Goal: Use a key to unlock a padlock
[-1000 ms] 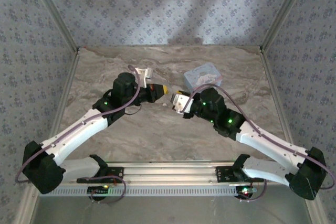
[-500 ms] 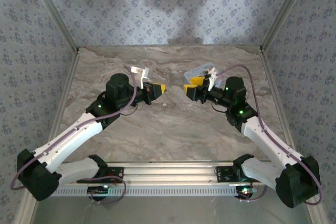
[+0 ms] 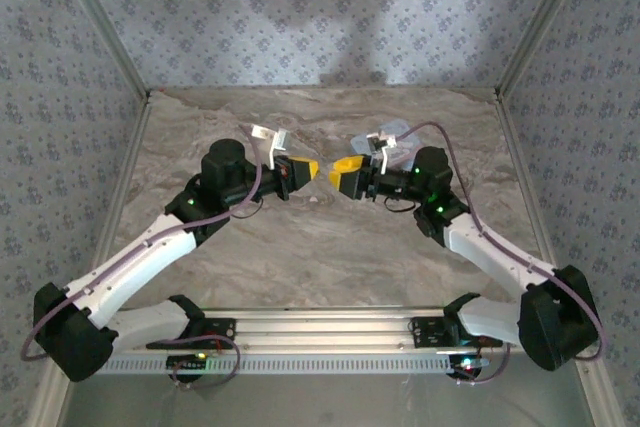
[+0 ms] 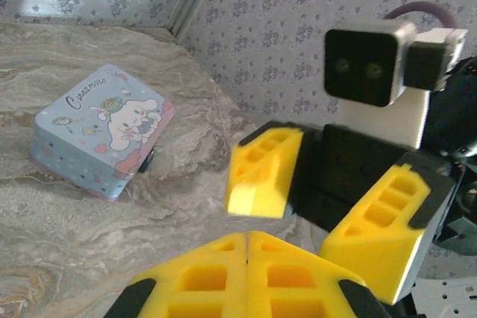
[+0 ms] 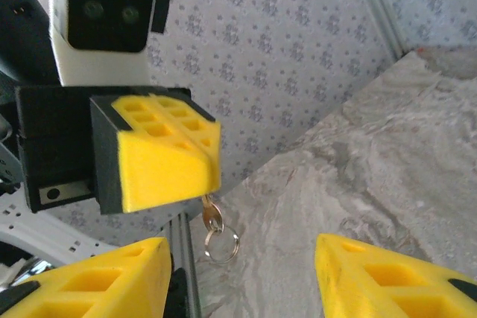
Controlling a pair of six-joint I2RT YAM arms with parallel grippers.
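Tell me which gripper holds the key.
The left gripper: its jaws are shut on the key, whose ring dangles below. The right gripper stands open, empty.

The top camera is looking down from above and behind the arm bases, taking in the whole counter [image 3: 320,257] from well back. The left wrist camera is peering out over its own jaws, facing the right gripper [image 4: 309,221] at close range, with the light-blue tin [image 4: 100,132] sitting farther off to the side. The right wrist camera is staring straight back at the left gripper [image 5: 201,165], near enough to be catching the key [image 5: 211,214] dangling there. The overhead view is sharing both grippers and the tin with them
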